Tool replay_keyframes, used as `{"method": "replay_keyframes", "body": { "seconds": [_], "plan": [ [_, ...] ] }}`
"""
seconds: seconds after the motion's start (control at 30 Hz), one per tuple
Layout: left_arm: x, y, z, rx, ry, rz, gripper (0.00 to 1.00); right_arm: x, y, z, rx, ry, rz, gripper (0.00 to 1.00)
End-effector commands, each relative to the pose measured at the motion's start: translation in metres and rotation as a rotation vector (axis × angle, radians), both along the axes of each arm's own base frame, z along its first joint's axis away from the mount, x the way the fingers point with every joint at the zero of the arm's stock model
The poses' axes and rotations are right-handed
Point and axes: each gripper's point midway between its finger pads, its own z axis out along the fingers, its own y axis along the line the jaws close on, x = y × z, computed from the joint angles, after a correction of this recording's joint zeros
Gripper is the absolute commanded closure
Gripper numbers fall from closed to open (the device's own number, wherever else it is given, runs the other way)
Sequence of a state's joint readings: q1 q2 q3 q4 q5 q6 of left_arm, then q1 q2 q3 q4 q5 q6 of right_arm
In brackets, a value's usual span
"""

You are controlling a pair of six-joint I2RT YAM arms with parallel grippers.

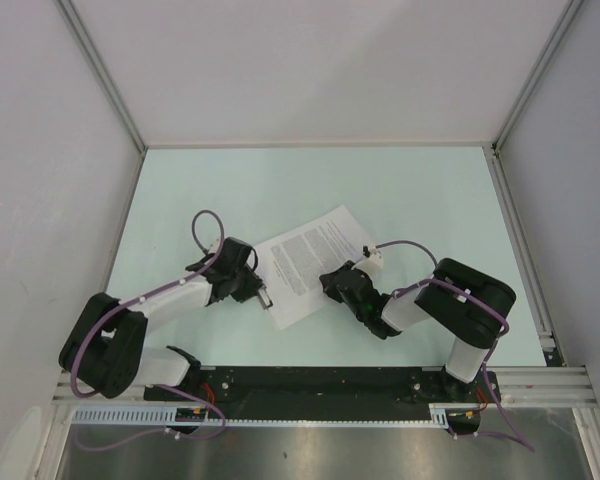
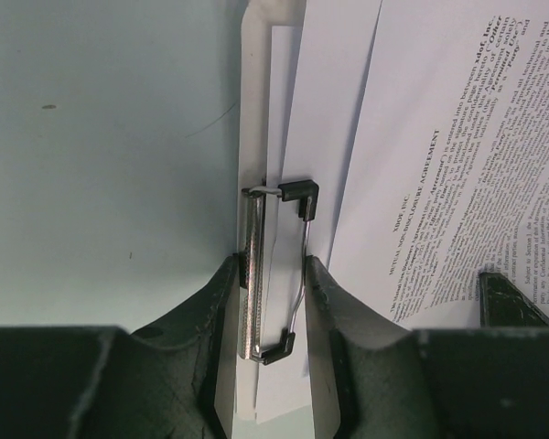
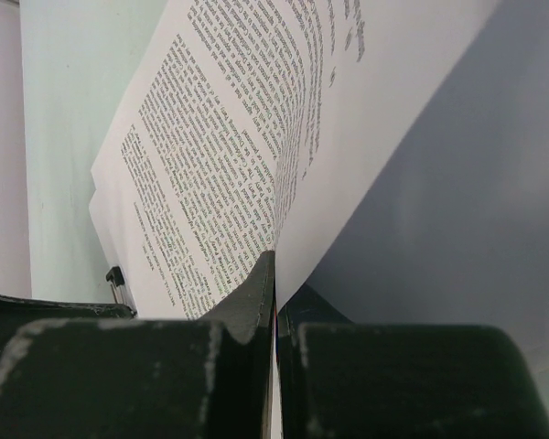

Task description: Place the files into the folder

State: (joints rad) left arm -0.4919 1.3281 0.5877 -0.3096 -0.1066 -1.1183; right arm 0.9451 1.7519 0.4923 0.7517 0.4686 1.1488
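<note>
The files [image 1: 305,260], white sheets with black text, lie at an angle mid-table on the folder, whose white board edge [image 2: 250,137] shows in the left wrist view. My left gripper [image 2: 274,302] is shut on the folder's silver-black clip [image 2: 254,274], one finger [image 2: 221,311] against the metal bar and the other against the wire handle. It sits at the stack's left edge [image 1: 264,296]. My right gripper [image 3: 275,302] is shut on the near edge of a printed sheet [image 3: 220,146], which curves upward from the jaws. It sits at the stack's near edge [image 1: 330,282].
The pale green table [image 1: 230,190] is boxed in by grey walls with aluminium posts [image 1: 105,75]. A metal rail [image 1: 320,385] runs along the near edge by the arm bases. Purple cables [image 1: 205,225] loop over both arms.
</note>
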Motion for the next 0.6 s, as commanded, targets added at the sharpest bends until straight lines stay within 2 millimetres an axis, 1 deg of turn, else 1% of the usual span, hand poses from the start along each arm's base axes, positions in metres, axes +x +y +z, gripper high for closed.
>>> {"method": "replay_keyframes", "body": {
  "seconds": [0.0,0.07,0.1,0.17,0.2,0.27,0.3,0.37,0.4,0.47,0.5,0.57],
  "plan": [
    [0.009,-0.006,0.008,-0.089,-0.085,0.036,1.00,0.001,-0.016,-0.017,-0.068,0.026,-0.046,1.00],
    [0.011,-0.007,0.011,-0.104,-0.117,0.037,1.00,0.004,-0.020,-0.020,-0.061,0.045,-0.055,1.00],
    [0.008,-0.005,0.007,-0.099,-0.115,0.036,1.00,0.005,-0.021,-0.020,-0.055,0.047,-0.055,1.00],
    [0.007,-0.003,0.007,-0.091,-0.122,0.034,1.00,0.007,-0.026,-0.020,-0.054,0.044,-0.063,1.00],
    [0.002,0.002,0.001,-0.061,-0.095,0.030,1.00,0.009,-0.026,-0.018,-0.051,0.041,-0.062,1.00],
    [-0.001,0.008,0.000,-0.003,-0.044,0.025,1.00,0.012,-0.023,-0.013,-0.042,0.020,-0.044,1.00],
    [-0.001,0.012,0.002,0.049,-0.018,0.007,1.00,0.012,-0.021,-0.012,-0.045,0.011,-0.030,1.00],
    [0.002,0.012,0.009,0.070,-0.034,-0.017,1.00,0.014,-0.019,-0.010,-0.037,0.002,-0.022,1.00],
    [0.003,0.012,0.013,0.074,-0.049,-0.038,1.00,0.013,-0.019,-0.013,-0.034,0.014,-0.016,1.00],
    [0.010,0.008,0.027,0.056,-0.117,-0.062,1.00,0.017,-0.020,-0.010,-0.018,0.011,-0.013,1.00],
    [0.012,0.007,0.030,0.059,-0.136,-0.092,0.91,0.017,-0.019,-0.011,-0.013,0.016,0.003,1.00],
    [0.015,0.004,0.036,0.051,-0.158,-0.113,0.67,0.021,-0.019,-0.006,-0.003,0.001,0.008,1.00]
  ]
}}
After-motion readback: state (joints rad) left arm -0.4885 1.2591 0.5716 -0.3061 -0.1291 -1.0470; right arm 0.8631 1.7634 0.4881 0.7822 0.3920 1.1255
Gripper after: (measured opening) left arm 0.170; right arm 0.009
